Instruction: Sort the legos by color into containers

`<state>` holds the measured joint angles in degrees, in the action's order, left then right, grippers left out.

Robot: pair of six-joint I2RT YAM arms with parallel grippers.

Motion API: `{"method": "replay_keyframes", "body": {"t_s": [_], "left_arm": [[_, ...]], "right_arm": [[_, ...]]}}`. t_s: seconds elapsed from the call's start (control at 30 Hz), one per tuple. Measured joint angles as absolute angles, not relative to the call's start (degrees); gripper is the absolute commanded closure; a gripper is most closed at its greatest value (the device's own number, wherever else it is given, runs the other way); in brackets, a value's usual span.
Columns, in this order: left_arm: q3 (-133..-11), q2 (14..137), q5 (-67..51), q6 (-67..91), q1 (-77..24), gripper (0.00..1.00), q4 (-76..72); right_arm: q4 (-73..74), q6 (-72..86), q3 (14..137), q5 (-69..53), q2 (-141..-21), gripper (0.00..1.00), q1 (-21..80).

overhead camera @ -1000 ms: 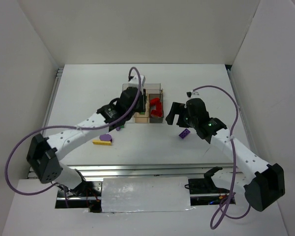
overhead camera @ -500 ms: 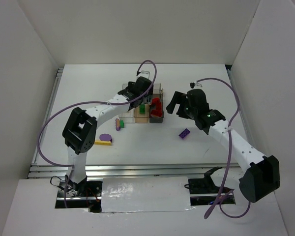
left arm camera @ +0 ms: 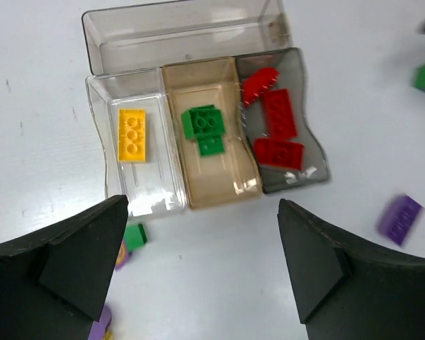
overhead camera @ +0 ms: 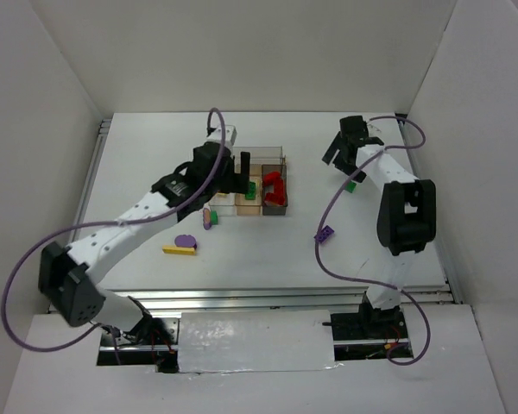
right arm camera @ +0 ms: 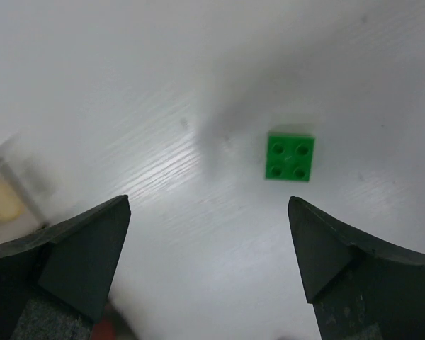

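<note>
Above the containers (overhead camera: 274, 155), the left pincer (left arm camera: 202, 207) hangs with its jaws spread wide and nothing between them. The left wrist view resolves what the top view only hints at: a clear bin (left arm camera: 149, 191) holds one yellow brick (left arm camera: 132, 133), a tan bin (left arm camera: 227, 177) holds green bricks (left arm camera: 205, 126), a grey bin (left arm camera: 304, 95) holds three red pieces (left arm camera: 278, 113), and a wider bin (left arm camera: 184, 39) lies across their far ends. The same view shows a small green piece (left arm camera: 134, 236) on the table (overhead camera: 155, 138) just beside the near end of the clear bin; from above, it shows there too, beside a purple piece. The top view alone shows a long yellow brick (overhead camera: 177, 250) touching a purple oval piece (overhead camera: 186, 241), near the left arm. A purple brick (overhead camera: 325, 235) lies apart from the bins, on their right and nearer the bases. At the far right of the table, well apart from the containers, the right pincer (right arm camera: 209, 205) is also spread wide and holds nothing. Its wrist view shows a green four-stud brick (right arm camera: 290, 156) flat on the table ahead of the right-hand finger, untouched; the top view places this brick just beside the pincer.
</note>
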<state>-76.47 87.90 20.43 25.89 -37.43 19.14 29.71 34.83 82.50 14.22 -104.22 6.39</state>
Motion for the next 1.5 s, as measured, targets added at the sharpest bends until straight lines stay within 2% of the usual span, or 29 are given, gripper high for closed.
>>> {"method": "replay_keyframes", "body": {"t_s": [0.13, 0.3, 0.5, 0.53, 0.77, 0.8, 0.87, 1.03, 1.23, 1.37, 1.5], "left_arm": [[-71.7, 75.4, 21.9, 26.1, -42.2, 0.00, 22.3], [-65.8, 68.3, 21.8, 27.9, -48.6, 0.00, 27.2], [-58.5, 61.8, 22.2, 30.1, -48.8, 0.01, 33.2], [-58.2, 60.6, 22.6, 30.3, -48.8, 0.00, 34.0], [-58.1, 56.0, 23.8, 30.7, -48.8, 0.00, 34.7], [-58.1, 55.9, 24.0, 30.8, -48.8, 0.00, 34.7], [-58.1, 55.9, 24.0, 31.2, -48.8, 0.01, 34.9], [-57.5, 55.5, 25.6, 32.4, -48.8, 0.01, 34.9], [-55.2, 54.5, 32.8, 38.1, -48.1, 0.00, 35.0], [-53.2, 56.1, 34.0, 41.5, -43.5, 0.00, 34.9], [-53.0, 58.9, 34.6, 43.9, -38.1, 0.00, 34.3]], "right_arm": [[33.9, 35.6, 87.1, 16.9, -114.2, 0.00, 3.8], [37.2, 35.9, 87.8, 17.4, -117.6, 0.02, 1.4], [37.5, 34.5, 90.0, 13.7, -119.4, 0.17, -1.1], [37.6, 34.1, 90.5, 13.0, -120.1, 0.26, -1.5], [39.9, 31.9, 92.6, 11.0, -122.5, 0.62, -2.9], [39.8, 31.7, 92.5, 10.8, -122.5, 0.74, -3.1], [39.4, 31.2, 92.1, 10.1, -122.0, 0.84, -3.2], [38.9, 30.5, 88.3, 9.8, -117.0, 0.87, 1.5], [38.5, 30.4, 91.1, 12.6, -107.4, 0.87, 20.8], [38.4, 30.8, 98.1, 12.1, -108.2, 0.87, 31.6], [38.9, 31.9, 104.9, 12.6, -114.1, 0.82, 36.1]]}}
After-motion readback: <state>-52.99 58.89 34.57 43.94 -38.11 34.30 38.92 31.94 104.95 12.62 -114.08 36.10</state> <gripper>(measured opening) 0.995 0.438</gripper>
